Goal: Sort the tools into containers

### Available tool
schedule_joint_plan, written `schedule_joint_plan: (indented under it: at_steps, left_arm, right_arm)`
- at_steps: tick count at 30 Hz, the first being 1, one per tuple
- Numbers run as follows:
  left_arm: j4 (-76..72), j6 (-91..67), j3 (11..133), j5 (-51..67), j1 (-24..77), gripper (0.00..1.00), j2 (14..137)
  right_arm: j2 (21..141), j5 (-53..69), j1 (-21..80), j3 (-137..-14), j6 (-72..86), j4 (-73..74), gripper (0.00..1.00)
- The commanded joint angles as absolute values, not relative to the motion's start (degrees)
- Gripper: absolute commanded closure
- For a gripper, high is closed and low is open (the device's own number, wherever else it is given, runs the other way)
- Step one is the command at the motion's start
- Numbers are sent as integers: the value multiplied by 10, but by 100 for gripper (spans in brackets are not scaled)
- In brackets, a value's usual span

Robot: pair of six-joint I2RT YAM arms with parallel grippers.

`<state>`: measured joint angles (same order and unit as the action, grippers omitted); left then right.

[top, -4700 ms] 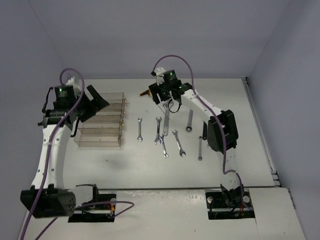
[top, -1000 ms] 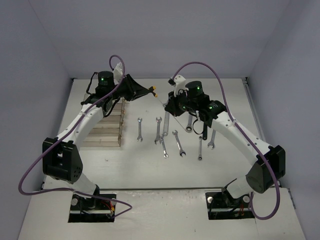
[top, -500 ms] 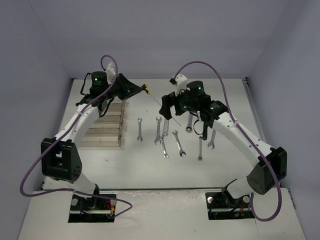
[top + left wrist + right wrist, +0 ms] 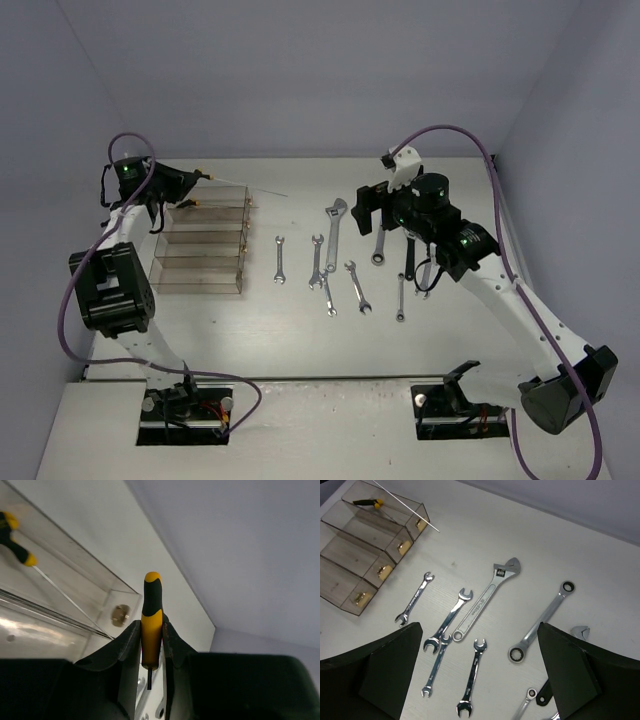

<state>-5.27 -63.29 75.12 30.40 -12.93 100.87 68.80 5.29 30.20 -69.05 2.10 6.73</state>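
The bench (image 4: 300, 330) carries a row of four clear bins (image 4: 200, 265) below the left arm and a scatter of silver wrenches (image 4: 318, 262) below the right. The left fingers (image 4: 131, 645) are pinching the yellow-black handle of a thin rod (image 4: 151, 612); the far bin (image 4: 120, 600) lies just beneath them, so this arm is by far the nearer to the containers. The rod's long axis runs roughly along that bin's length, and its bare shaft reaches out past the bin's end towards the right arm. A second rod (image 4: 367, 502) of the same kind already lies inside the far bin. I judge the coming move turns on keeping the held rod in line with the bin before letting go; it looks about as long as the bin. The right fingers (image 4: 385, 675) are spread wide and hold nothing. The adjustable wrench (image 4: 487, 597) lies directly below and ahead of them, its long axis pointing away from them, with smaller open-ended wrenches beside it.
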Motion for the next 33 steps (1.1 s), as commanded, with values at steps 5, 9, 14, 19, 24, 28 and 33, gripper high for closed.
schedule_joint_plan:
  at_steps: [5,9,14,19,24,28,33]
  left_arm:
    - [-103,-666,820,311,-162,100,1092]
    - [-103,-665,835,304,-175,100,1117]
    - [-102,-668,847,301,-183,100,1136]
    - [-102,-673,845,308,-192,95,1151]
    - [-95,-674,836,309,-200,82,1148]
    - [-85,-664,836,305,-207,64,1139]
    - [-31,-628,866,306,-212,55,1134]
  right_arm:
    - [681,29,294,-679,27,40,2]
    - [688,31,294,-679,27,41,2]
    - [696,30,293,-679,25,41,2]
    - [703,31,293,-679,24,41,2]
    - [711,31,292,-680,25,41,2]
    - [716,36,292,-681,24,41,2]
    - [723,46,293,-685,26,41,2]
